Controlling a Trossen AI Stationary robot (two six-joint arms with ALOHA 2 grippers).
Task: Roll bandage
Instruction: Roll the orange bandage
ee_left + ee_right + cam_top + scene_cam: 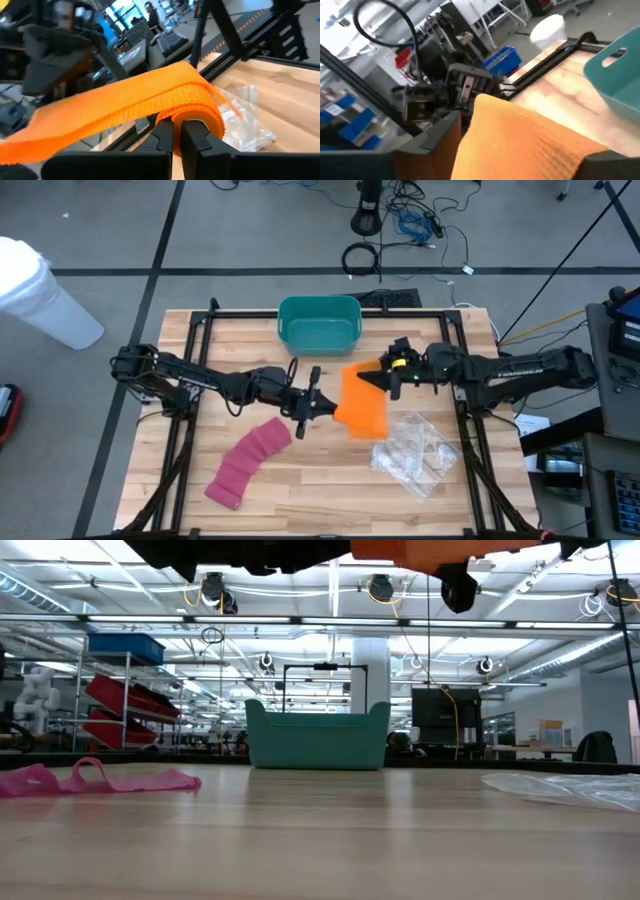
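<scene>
An orange bandage (365, 405) is held in the air between both grippers above the table's middle; it also shows at the top of the low view (420, 550). My left gripper (322, 407) is shut on its rolled end. My right gripper (385, 375) is letting go of its other end. A pink bandage (248, 460) lies flat and unrolled on the table at the near left, and it also shows in the low view (100, 778). My left gripper has the bandage's rolled end (200, 107) wound over its two nearly closed fingertips (162, 135). The fingers come level from the table's left. The roll is lifted clear, and the band runs off flat toward the other gripper. My right gripper has the bandage's free end (485, 130) between its opening fingers, coming from the table's right. The band itself hides the exact place of contact. The band is clear of the table and spreads wide toward my left gripper.
A teal bin (320, 323) stands at the table's far middle. A crumpled clear plastic bag (415, 452) lies at the near right. A black frame (190, 380) runs along the table's edges.
</scene>
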